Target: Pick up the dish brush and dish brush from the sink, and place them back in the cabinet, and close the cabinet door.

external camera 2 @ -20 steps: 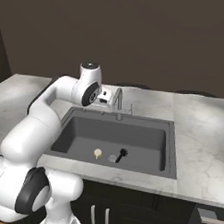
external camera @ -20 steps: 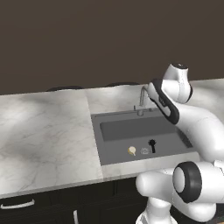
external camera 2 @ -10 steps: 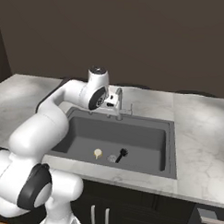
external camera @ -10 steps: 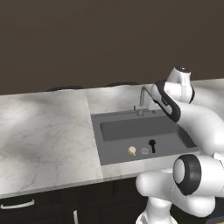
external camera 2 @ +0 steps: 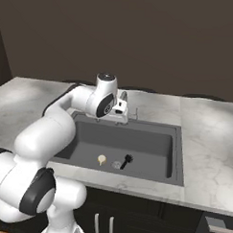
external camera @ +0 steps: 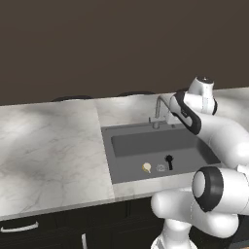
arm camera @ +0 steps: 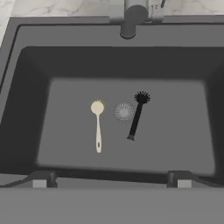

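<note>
Two dish brushes lie on the floor of the dark grey sink. The cream-headed dish brush is left of the round drain, and the black dish brush lies slanted just right of it. Both brushes also appear in the base views, cream and black. My gripper hangs open and empty high above the basin's near side, pointing down, well clear of both brushes. In the right base view the gripper is by the faucet. The cabinet and cabinet door are below the counter.
The slim grey faucet rises at the back rim of the sink, close to my hand. Marble counter spreads on both sides of the basin. A dark wall stands behind.
My arm has swung a little sideways along the back of the sink, bringing the hand over the basin. The gripper stayed open and the brushes have not moved.
</note>
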You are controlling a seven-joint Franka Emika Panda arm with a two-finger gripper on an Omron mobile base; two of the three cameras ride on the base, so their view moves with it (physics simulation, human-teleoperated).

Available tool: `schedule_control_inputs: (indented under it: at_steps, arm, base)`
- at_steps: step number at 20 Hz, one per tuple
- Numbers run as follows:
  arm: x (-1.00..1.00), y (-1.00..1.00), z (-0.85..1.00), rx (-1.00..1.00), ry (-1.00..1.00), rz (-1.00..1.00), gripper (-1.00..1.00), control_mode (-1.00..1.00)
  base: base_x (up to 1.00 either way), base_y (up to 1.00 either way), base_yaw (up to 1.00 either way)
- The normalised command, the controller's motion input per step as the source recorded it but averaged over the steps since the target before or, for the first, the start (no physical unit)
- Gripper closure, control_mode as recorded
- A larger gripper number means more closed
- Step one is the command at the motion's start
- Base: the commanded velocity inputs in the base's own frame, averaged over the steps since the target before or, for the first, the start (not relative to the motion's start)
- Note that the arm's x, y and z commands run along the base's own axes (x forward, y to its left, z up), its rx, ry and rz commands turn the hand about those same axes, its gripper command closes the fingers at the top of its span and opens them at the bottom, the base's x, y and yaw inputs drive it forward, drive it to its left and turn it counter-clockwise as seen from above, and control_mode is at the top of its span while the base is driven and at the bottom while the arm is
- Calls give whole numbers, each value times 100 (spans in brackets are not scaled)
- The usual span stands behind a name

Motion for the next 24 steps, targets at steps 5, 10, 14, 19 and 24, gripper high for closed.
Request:
schedule_control_inputs:
  at_steps: [5,10,14,19,24]
  arm:
    - [0,0,-5,-3,0,-2,-100,-100]
    - [0,0,-1,-3,0,-4,-100,-100]
    - [0,0,-1,-2,0,-6,-100,-100]
    - [0,-2,-5,-1,0,-5,-100,-100]
    - [0,-6,-6,0,4,-4,-100,-100]
  base:
    - [0,0,0]
    - [0,0,0]
    - [0,0,0]
    - [0,0,0]
    - [0,0,0]
